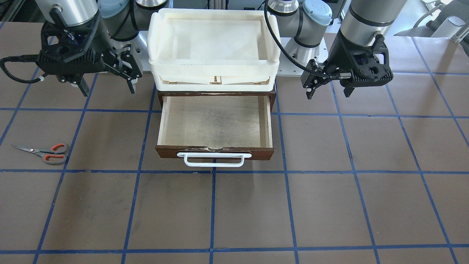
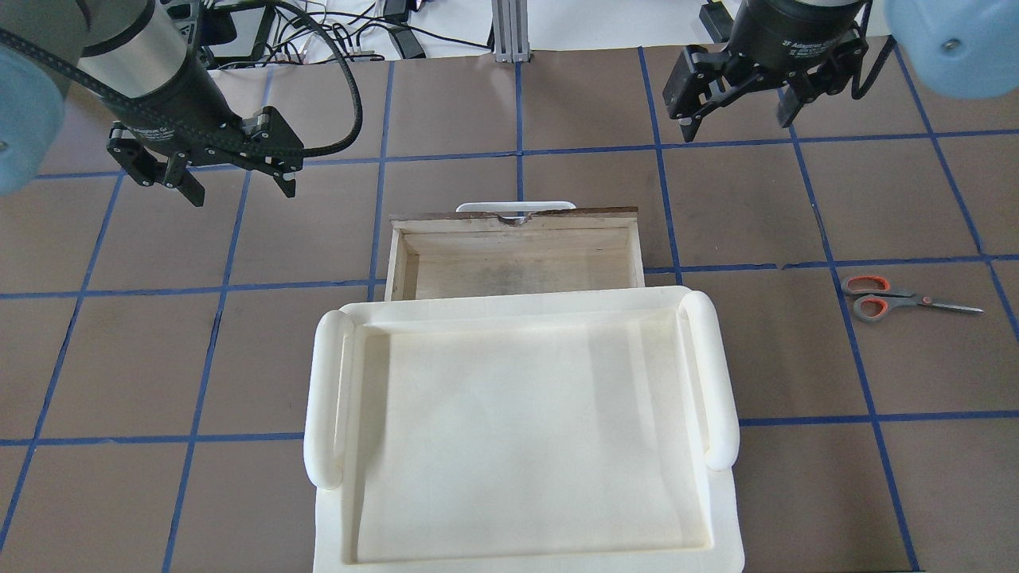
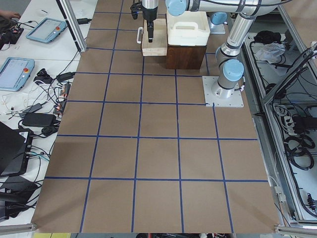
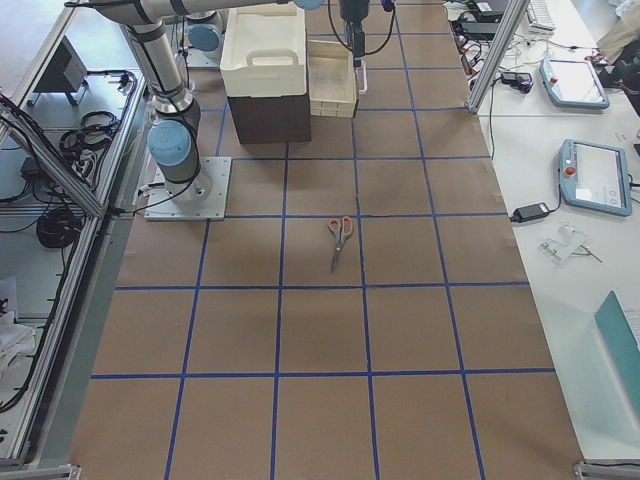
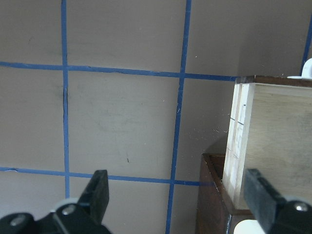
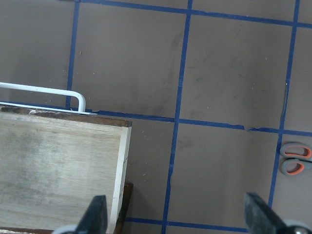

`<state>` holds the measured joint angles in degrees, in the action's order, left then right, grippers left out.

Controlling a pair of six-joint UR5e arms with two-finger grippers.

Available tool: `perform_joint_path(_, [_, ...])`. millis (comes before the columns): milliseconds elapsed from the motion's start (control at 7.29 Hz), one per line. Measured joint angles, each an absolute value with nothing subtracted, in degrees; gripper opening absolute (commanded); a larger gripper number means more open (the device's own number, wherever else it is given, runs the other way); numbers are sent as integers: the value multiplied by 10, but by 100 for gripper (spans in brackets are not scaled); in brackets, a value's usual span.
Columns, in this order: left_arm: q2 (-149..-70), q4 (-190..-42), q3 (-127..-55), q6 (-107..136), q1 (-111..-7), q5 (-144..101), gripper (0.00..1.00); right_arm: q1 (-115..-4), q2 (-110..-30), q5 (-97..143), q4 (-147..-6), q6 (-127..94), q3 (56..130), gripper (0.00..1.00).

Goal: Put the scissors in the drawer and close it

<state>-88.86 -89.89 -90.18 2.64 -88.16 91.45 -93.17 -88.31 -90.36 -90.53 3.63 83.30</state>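
Note:
The scissors [image 1: 45, 152] lie flat on the brown mat, well off to my right of the drawer; they also show in the overhead view [image 2: 884, 297], and their handles in the right wrist view [image 6: 295, 158]. The drawer [image 1: 216, 124] is pulled open with nothing in it, its white handle [image 1: 214, 159] facing away from me. My right gripper [image 1: 109, 91] is open and empty, hovering beside the cabinet on the scissors' side [image 2: 737, 127]. My left gripper [image 1: 328, 94] is open and empty on the other side [image 2: 241, 195].
Stacked white plastic trays [image 1: 212, 68] sit on top of the dark brown cabinet and overhang the drawer's back part [image 2: 322, 398]. The mat carries a blue tape grid. Tablets and cables lie on side benches off the mat.

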Motion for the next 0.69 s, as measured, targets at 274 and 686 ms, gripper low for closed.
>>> perform_joint_path(274, [-890,-899,-902,26,-882,914,100,-932,-884,-903,-906,37,838,100])
perform_joint_path(686, [-893,-898,-902,26,-881,914,100,-932,-882,-900,-907,39,841,100])
